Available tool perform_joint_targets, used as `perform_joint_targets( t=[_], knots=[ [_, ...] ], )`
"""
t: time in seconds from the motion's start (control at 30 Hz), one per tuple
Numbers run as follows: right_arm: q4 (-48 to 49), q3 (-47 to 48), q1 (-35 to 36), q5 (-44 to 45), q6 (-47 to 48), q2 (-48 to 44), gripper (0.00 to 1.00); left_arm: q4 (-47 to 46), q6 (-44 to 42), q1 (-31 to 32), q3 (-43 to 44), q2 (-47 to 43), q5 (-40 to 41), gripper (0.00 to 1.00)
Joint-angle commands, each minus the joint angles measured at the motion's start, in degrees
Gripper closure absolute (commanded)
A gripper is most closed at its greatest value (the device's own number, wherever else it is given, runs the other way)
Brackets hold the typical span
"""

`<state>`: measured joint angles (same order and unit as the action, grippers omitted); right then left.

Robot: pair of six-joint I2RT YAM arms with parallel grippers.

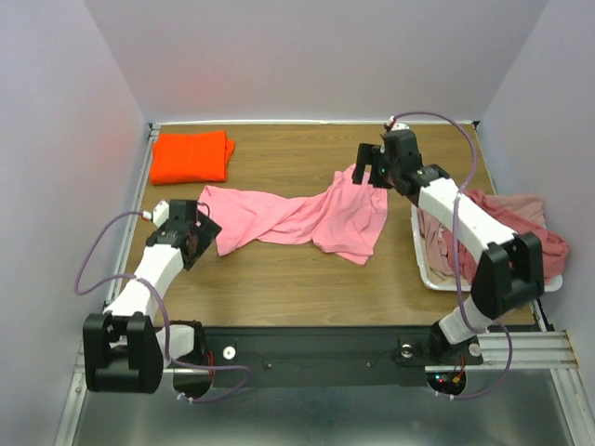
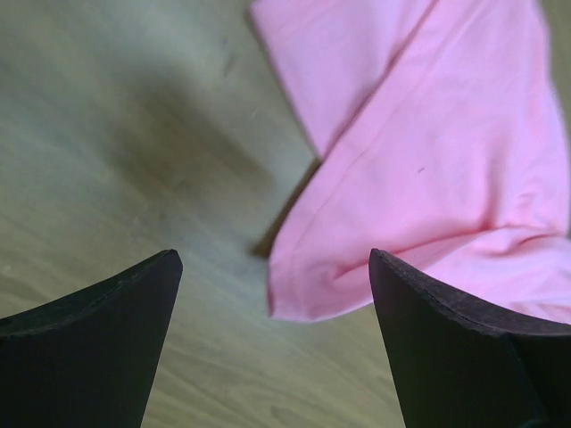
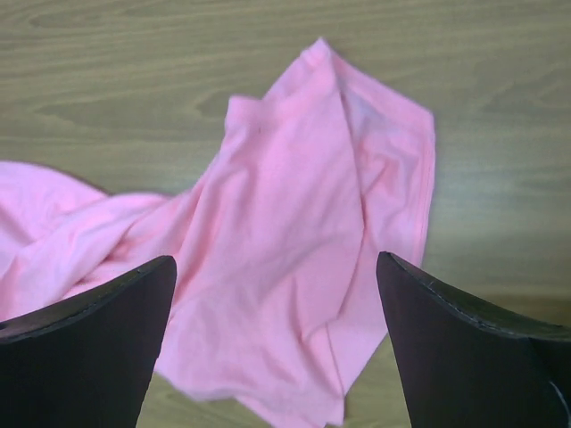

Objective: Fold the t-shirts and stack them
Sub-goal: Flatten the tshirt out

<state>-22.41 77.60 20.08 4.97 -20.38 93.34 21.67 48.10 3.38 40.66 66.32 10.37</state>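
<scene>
A light pink t-shirt [image 1: 297,218] lies stretched and rumpled across the middle of the wooden table. A bright orange t-shirt [image 1: 191,156] lies folded at the far left. Dusty rose and pale pink shirts [image 1: 507,228] are heaped in the white tray [image 1: 429,277] at the right. My left gripper [image 1: 197,243] is open and empty, just left of the pink shirt's left end [image 2: 428,178]. My right gripper [image 1: 370,172] is open and empty, above the shirt's far right end [image 3: 303,267].
Grey walls close the table at the back and both sides. A metal rail runs along the left edge [image 1: 144,195]. Bare wood [image 1: 279,279] lies in front of the pink shirt.
</scene>
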Motion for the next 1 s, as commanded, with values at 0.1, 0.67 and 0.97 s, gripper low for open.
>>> perform_joint_targets(
  t=[0.1, 0.67, 0.97],
  knots=[
    [3.7, -16.3, 4.1, -1.2, -6.9, -13.0, 0.00, -3.4, 5.0, 0.2, -9.0, -6.2, -5.2, 0.02],
    [3.7, -32.0, 4.3, -2.6, -11.4, -25.1, 0.00, -15.5, 7.5, 3.2, -11.6, 5.3, -11.5, 0.55],
    [2.6, -33.6, 10.2, -0.4, -12.1, -21.7, 0.00, -14.0, 5.4, 3.2, -11.0, 0.9, -7.9, 1.00]
  ],
)
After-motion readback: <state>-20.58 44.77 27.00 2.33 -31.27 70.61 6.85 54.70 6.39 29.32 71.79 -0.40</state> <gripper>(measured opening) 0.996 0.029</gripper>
